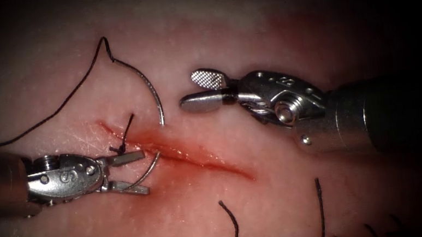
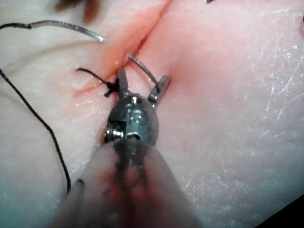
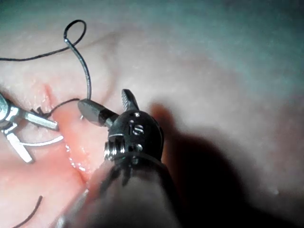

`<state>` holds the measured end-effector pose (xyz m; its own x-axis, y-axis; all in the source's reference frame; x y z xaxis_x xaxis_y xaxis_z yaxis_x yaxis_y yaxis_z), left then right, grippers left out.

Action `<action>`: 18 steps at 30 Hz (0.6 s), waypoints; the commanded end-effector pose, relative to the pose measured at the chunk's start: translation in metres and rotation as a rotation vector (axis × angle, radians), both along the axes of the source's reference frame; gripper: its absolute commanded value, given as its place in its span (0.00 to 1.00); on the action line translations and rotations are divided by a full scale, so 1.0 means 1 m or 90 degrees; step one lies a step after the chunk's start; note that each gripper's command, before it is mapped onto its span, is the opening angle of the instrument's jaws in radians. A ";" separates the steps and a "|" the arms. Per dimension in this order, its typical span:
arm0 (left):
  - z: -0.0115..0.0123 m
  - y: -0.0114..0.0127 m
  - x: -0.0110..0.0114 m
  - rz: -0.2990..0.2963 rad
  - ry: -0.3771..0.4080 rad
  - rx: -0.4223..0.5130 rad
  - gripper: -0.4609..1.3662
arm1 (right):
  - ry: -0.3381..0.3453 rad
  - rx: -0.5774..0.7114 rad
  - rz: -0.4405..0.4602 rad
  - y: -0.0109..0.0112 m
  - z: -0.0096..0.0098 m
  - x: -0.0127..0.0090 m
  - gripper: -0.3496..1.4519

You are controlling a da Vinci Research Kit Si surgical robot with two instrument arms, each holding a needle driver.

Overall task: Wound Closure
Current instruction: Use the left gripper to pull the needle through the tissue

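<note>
The curved needle (image 1: 155,96) is in the tissue (image 1: 289,206) across the upper end of the cut (image 1: 200,161). Its tail end stands out on the right side, and its tip part (image 1: 147,171) comes out on the left side. My left tool (image 1: 144,172) is open, with the tip part lying between its jaws and touching the lower one; the same shows in the left wrist view (image 2: 142,81). My right tool (image 1: 190,91) is open and holds nothing, just right of the needle's tail end (image 3: 107,102). Black thread (image 1: 56,112) runs from the needle's tail away to the left.
A tied knot (image 1: 121,146) with a short tail sits on the cut just above the left tool's upper jaw. Two cut ends of thread (image 1: 232,228) (image 1: 321,213) lie on the tissue below the cut. Red fluid lines the cut.
</note>
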<state>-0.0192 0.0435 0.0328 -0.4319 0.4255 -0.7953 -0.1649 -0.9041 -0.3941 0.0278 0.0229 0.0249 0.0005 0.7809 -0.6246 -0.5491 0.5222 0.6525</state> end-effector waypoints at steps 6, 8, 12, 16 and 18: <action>0.0002 0.0002 -0.0001 0.005 -0.022 -0.048 0.68 | -0.021 -0.009 0.010 -0.0001 0.0001 -0.0001 0.88; 0.0003 0.0002 -0.0005 0.002 -0.031 -0.062 0.65 | -0.025 -0.009 0.014 -0.0001 0.0001 -0.0001 0.88; 0.0004 0.0004 -0.0012 -0.009 -0.063 -0.092 0.49 | -0.027 -0.010 0.015 -0.0001 0.0003 -0.0002 0.87; 0.0004 0.0005 -0.0013 -0.002 -0.075 -0.101 0.41 | -0.027 -0.012 0.015 -0.0003 0.0005 -0.0004 0.86; 0.0004 0.0005 -0.0012 -0.004 -0.082 -0.103 0.28 | -0.027 -0.013 0.015 -0.0004 0.0006 -0.0004 0.86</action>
<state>-0.0203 0.0440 0.0332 -0.3180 0.2853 -0.9041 -0.1323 -0.9577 -0.2557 0.0274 0.0225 0.0255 0.0092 0.7684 -0.6399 -0.5908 0.5205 0.6165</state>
